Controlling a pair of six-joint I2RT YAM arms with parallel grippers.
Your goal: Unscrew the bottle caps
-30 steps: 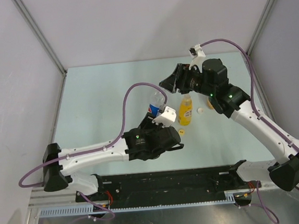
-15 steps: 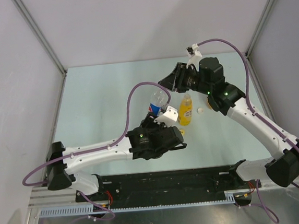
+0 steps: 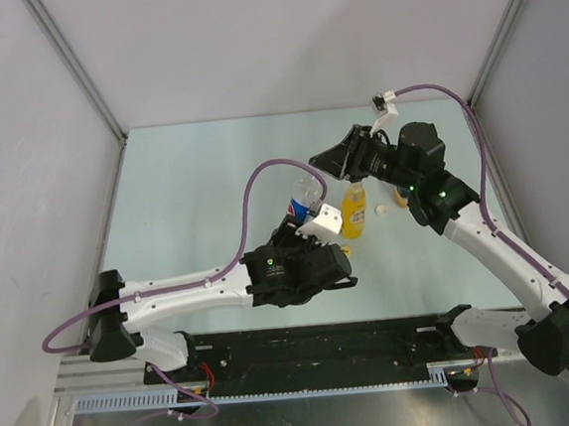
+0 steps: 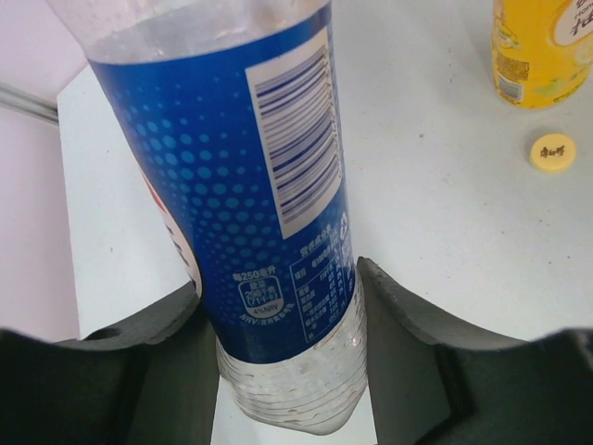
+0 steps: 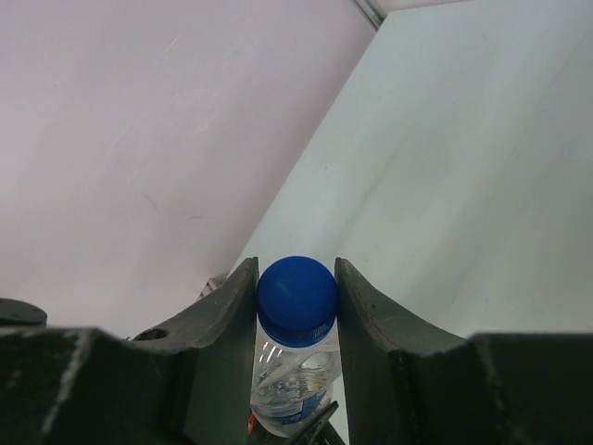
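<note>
My left gripper (image 4: 283, 311) is shut on the lower body of the clear bottle with a blue label (image 4: 269, 185), which is held tilted above the table (image 3: 301, 197). My right gripper (image 5: 296, 278) is shut on its blue cap (image 5: 296, 295), one finger on each side; from above it sits over the bottle's top (image 3: 325, 162). The yellow bottle (image 3: 354, 210) stands just to the right without a cap and also shows in the left wrist view (image 4: 542, 46). A yellow cap (image 4: 553, 152) lies loose on the table near it. A pale cap (image 3: 383, 210) lies to its right.
A small orange thing (image 3: 399, 200) shows under the right arm, mostly hidden. The table (image 3: 192, 181) is pale green with grey walls at the back and sides. A black rail (image 3: 326, 344) runs along the near edge.
The right arm has turned its wrist and settled its gripper at the top of the clear bottle. The left arm has shifted slightly right with the bottle.
</note>
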